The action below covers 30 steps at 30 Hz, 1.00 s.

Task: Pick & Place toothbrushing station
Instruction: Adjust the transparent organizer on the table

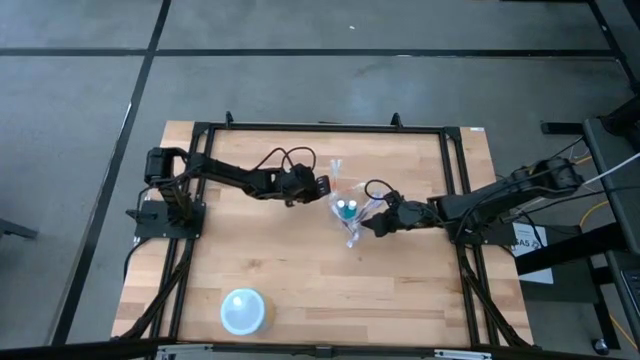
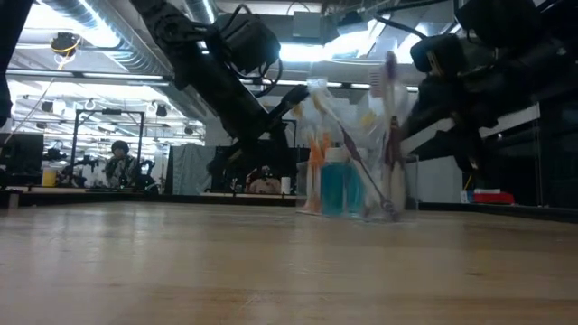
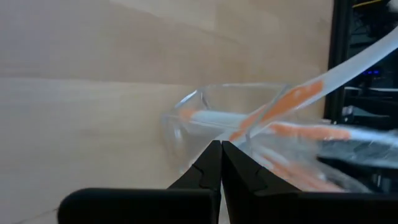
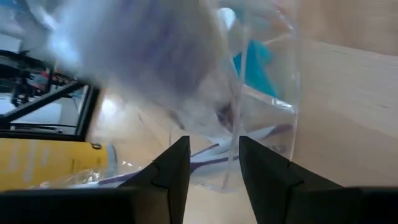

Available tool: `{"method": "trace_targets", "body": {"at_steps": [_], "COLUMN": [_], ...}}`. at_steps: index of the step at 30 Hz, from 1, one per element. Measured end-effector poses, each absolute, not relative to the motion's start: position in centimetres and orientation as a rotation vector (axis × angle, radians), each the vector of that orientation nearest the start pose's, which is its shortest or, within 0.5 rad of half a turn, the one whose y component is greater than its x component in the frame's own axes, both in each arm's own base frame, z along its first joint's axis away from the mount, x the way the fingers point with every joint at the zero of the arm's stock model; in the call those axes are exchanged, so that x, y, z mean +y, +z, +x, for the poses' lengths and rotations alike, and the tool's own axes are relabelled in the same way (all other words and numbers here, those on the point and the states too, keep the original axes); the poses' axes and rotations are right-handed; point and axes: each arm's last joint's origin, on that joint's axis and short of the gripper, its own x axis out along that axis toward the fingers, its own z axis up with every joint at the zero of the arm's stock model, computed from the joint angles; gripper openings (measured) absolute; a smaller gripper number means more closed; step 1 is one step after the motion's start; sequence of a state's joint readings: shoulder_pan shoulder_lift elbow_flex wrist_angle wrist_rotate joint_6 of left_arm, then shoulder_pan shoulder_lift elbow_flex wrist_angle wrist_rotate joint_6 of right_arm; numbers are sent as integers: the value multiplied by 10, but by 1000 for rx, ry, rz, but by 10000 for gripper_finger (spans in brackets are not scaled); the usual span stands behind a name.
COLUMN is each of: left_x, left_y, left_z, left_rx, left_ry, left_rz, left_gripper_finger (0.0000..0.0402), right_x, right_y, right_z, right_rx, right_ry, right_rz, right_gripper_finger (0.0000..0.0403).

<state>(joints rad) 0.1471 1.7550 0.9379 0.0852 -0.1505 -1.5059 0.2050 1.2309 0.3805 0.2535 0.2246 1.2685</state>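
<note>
- Clear cup [image 1: 349, 211] stands upright mid-tabletop [image 1: 300, 280], holding toothbrushes [image 2: 390, 135] and teal tube [image 2: 336, 185].
- Left hand [image 1: 322, 186], fingers pressed together, just beside cup.
- Right hand [image 1: 374, 224] spread (cup directly ahead, not gripped).

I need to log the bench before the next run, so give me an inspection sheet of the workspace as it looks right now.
Surface: wooden table.
Job's things: clear cup near the centre, holding toothbrushes and a teal tube.
Clutter: pale blue bowl near the front edge.
Grippers: left claw shut, beside the cup; right claw open, at the cup's other side.
Cables: black loops on both arms; an orange lead off the table's right.
Surroundings: grey floor; a person seated far behind.
</note>
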Motion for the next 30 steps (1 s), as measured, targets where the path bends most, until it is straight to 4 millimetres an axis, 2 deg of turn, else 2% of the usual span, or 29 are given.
{"method": "trace_targets", "body": {"at_steps": [5,10,15,30], "left_x": [63,68,70,55], "left_y": [163,164,165,162], "left_z": [347,348,348,344], "left_rx": [344,322,311,379], "left_ry": [772,765,764,814], "left_rz": [-1431,-1434,-1429,-1418], "left_gripper_finger": [2,2,1,1], "right_x": [40,44,46,65], "right_y": [156,166,169,181], "right_z": [223,242,256,235], "right_rx": [443,428,432,348], "right_ry": [-351,-322,-323,-463], "right_rz": [1116,1064,1036,1019], "right_gripper_finger": [124,102,94,94]}}
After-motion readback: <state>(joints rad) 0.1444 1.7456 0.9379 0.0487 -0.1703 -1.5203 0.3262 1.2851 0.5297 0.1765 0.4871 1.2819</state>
